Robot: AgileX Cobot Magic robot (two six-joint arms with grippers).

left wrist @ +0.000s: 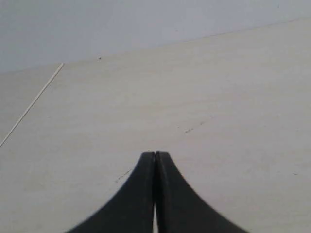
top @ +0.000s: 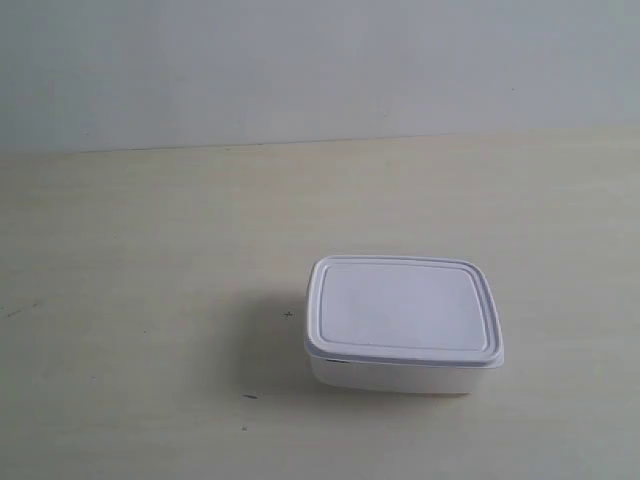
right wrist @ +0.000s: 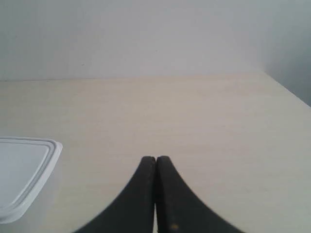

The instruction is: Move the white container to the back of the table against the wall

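— Container (top: 403, 320): is it held?
— No. Left fingers (left wrist: 138, 199) and right fingers (right wrist: 138, 199) are both clenched on nothing, over the desk (top: 140, 300). It sits lidded on the desk beside the right fingers: white, shallow, round-cornered, rimmed lid, well apart from the wall (top: 300, 60).

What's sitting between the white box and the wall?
Nothing. In the exterior view, only bare table lies between the white box and the wall.
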